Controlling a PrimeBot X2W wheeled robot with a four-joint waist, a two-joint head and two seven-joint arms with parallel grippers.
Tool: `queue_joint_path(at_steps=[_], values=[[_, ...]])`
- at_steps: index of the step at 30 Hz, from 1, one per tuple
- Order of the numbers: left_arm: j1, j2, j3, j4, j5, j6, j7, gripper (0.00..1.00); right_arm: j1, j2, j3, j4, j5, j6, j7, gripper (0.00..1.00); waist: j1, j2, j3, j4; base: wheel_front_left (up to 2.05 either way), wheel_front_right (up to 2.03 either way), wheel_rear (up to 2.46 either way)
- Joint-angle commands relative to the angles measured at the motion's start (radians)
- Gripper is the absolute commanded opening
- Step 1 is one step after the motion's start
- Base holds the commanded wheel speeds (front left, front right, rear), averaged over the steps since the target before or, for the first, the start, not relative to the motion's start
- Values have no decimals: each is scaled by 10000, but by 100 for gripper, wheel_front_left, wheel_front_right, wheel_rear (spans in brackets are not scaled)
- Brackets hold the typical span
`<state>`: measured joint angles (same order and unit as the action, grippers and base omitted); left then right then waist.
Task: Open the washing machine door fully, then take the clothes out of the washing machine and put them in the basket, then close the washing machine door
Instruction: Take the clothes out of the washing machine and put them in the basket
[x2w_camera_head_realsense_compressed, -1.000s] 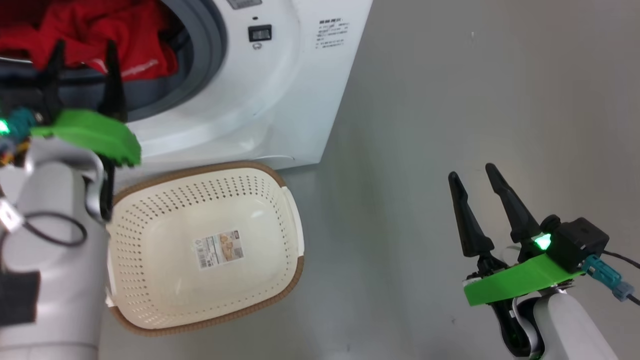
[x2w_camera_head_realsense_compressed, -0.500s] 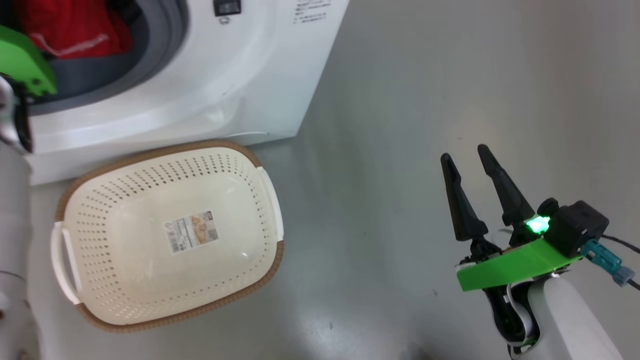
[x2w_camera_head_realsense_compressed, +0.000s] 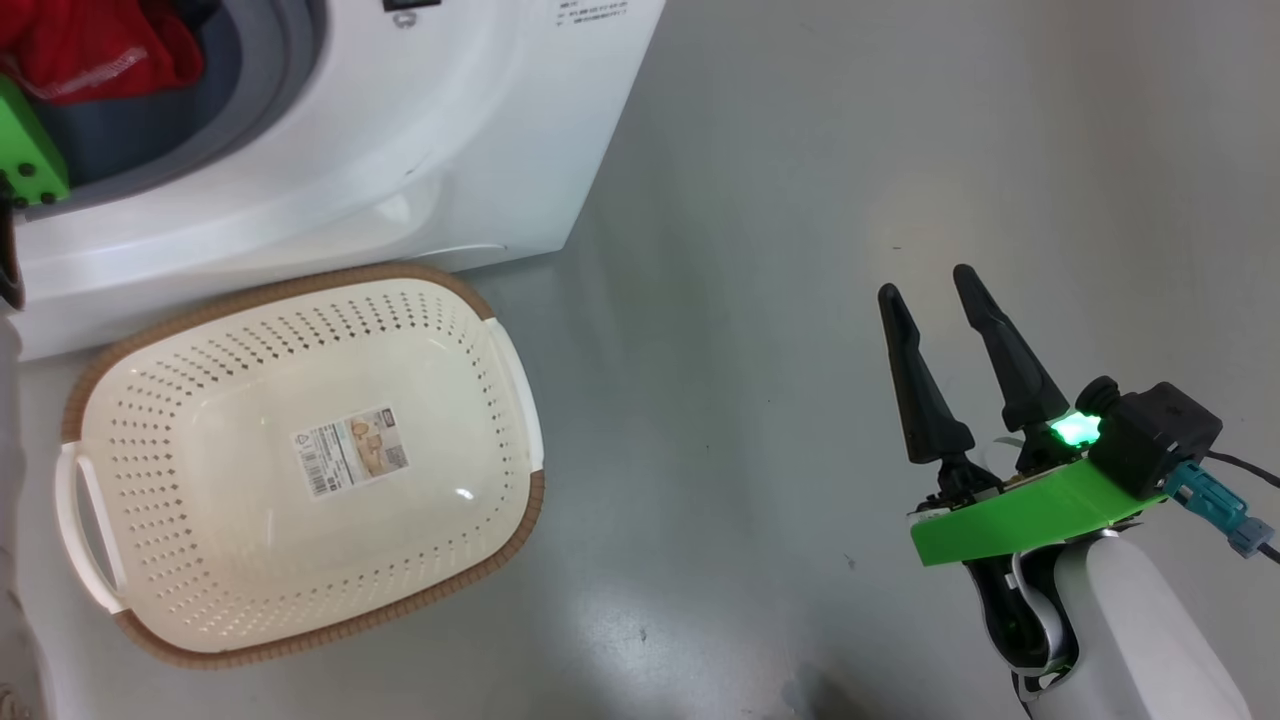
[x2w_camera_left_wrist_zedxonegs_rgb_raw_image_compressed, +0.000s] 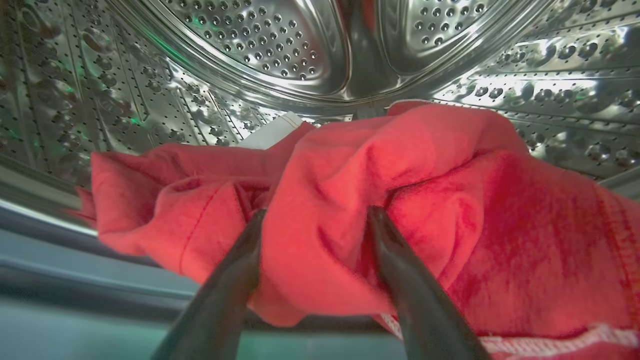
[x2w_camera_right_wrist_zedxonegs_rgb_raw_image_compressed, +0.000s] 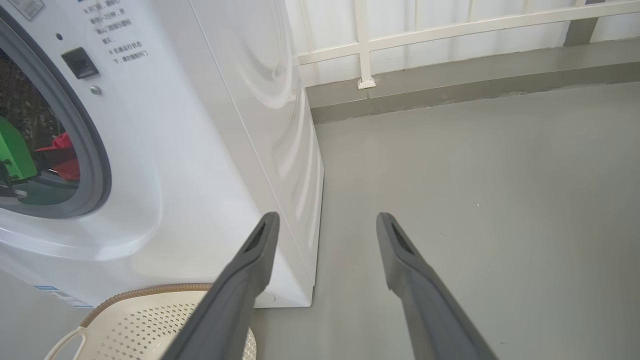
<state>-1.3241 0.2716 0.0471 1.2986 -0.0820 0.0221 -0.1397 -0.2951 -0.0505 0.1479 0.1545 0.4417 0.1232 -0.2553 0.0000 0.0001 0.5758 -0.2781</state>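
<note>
The white washing machine (x2w_camera_head_realsense_compressed: 400, 150) fills the head view's upper left, its mouth uncovered; the door is out of view. Bright red clothes (x2w_camera_left_wrist_zedxonegs_rgb_raw_image_compressed: 450, 225) lie heaped in the steel drum (x2w_camera_left_wrist_zedxonegs_rgb_raw_image_compressed: 260, 45). My left gripper (x2w_camera_left_wrist_zedxonegs_rgb_raw_image_compressed: 314, 215) is inside the drum, open, its two fingers pressed into the heap with a thick red fold between them. The cream basket (x2w_camera_head_realsense_compressed: 300, 285) stands on the floor just in front of the machine, holding nothing but its paper label. My right gripper (x2w_camera_head_realsense_compressed: 925, 282) hangs open over bare floor, well to the right of the basket.
Grey floor (x2w_camera_head_realsense_compressed: 800, 200) stretches to the right of the machine and basket. A white railing (x2w_camera_right_wrist_zedxonegs_rgb_raw_image_compressed: 365, 45) and a low kerb run along the far wall behind the machine. The left arm's green mount (x2w_camera_head_realsense_compressed: 25, 165) sits at the drum mouth.
The head camera has shifted, so machine and basket slide left and up in the picture. The left gripper's fingers, seen at the drum mouth earlier, have passed beyond the picture's left edge. The right gripper stays open.
</note>
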Motion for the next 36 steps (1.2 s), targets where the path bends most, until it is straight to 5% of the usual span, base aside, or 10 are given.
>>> queue_joint_path(at_steps=[1, 2, 3, 19, 36], values=[[58, 462, -6, -163, -71, -96, 60, 59, 11, 3, 208, -249, 137, 75, -65, 100, 0, -1, -8, 27, 0, 0, 0], [66, 450, -30, -154, -81, -137, 74, 39, 1, 3, 207, -247, 134, 75, -65, 100, 0, -1, -14, 42, 0, 0, 0], [66, 427, -48, -148, -98, -180, 63, 0, -13, 3, 207, -245, 129, 75, -65, 100, 0, -1, -17, 57, 0, 0, 0], [1078, -96, -55, -629, -538, -608, -1198, 0, 240, 3, -25, -101, -159, 75, -65, 100, 0, -1, -860, 525, 0, 0, 0], [5887, -1464, 1070, -7321, -622, -1026, -1219, 0, 936, 3, -285, 13, -504, 75, -65, 100, 0, -1, -1942, 1388, 0, 0, 0]])
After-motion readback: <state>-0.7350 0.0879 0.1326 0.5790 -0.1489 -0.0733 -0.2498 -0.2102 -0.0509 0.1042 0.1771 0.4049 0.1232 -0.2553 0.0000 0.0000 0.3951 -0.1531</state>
